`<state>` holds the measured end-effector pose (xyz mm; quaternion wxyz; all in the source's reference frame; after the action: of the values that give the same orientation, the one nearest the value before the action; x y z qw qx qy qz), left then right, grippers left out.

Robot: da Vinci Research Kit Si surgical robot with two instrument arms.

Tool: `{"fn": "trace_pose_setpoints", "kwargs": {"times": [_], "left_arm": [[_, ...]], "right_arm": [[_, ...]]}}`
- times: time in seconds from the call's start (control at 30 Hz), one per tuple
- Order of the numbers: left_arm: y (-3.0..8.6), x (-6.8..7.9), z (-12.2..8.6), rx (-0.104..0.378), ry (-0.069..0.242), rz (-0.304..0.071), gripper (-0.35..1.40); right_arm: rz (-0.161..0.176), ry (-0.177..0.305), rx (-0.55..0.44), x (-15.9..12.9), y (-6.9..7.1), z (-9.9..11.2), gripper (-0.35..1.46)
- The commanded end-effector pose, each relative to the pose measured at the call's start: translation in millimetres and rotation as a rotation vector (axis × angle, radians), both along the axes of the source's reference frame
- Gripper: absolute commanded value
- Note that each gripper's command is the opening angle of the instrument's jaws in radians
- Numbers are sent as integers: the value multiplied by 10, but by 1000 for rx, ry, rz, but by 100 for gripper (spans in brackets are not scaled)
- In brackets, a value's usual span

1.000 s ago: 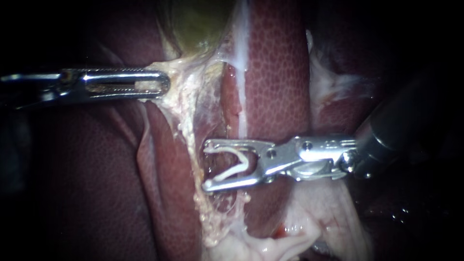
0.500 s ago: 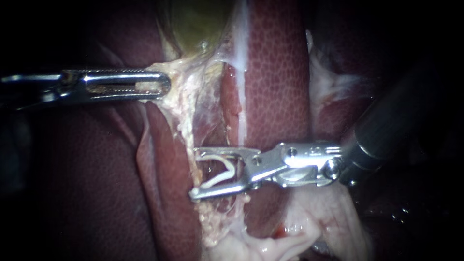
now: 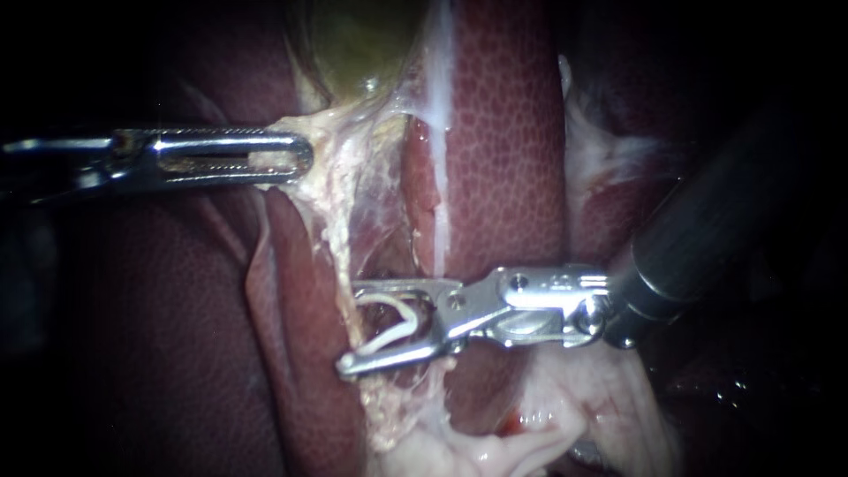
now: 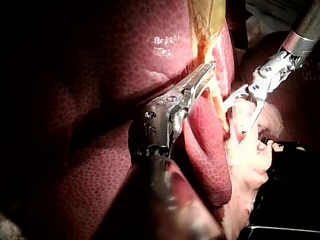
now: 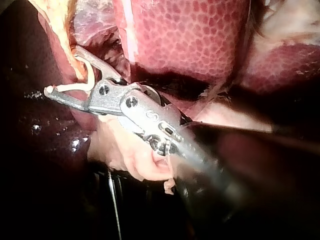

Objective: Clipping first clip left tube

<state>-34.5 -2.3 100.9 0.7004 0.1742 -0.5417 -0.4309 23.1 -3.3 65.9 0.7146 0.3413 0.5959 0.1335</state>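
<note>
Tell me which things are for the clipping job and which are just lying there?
For the job: right instrument, jaws holding the white clip astride the pale tube; left instrument, jaws shut on pale tissue next to the gallbladder.
Just lying about: liver; fatty tissue.

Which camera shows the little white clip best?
The endoscope view: the clip lies side-on, its whole open V plain in the jaws of the right instrument. The right wrist view shows it from behind those jaws, at a slant. In the left wrist view it is too small to tell clearly.
</note>
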Motion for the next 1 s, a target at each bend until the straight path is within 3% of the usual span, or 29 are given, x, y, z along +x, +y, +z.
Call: {"fn": "trace_pose_setpoints", "kwargs": {"times": [0.03, 0.2, 0.67, 1.0], "left_arm": [[0, 0, 0, 0, 0, 0, -35], [-1, 0, -1, 0, 0, 0, -35], [-1, 0, -1, 0, 0, 0, -35], [-1, -1, -1, 0, 0, -1, -35]], "right_arm": [[-4, -1, 3, 1, 0, 1, 60], [-21, -10, 15, 5, -1, 5, 60], [-99, 21, 104, 14, -10, 23, 60], [-105, 24, 110, 14, -6, 30, 54]]}}
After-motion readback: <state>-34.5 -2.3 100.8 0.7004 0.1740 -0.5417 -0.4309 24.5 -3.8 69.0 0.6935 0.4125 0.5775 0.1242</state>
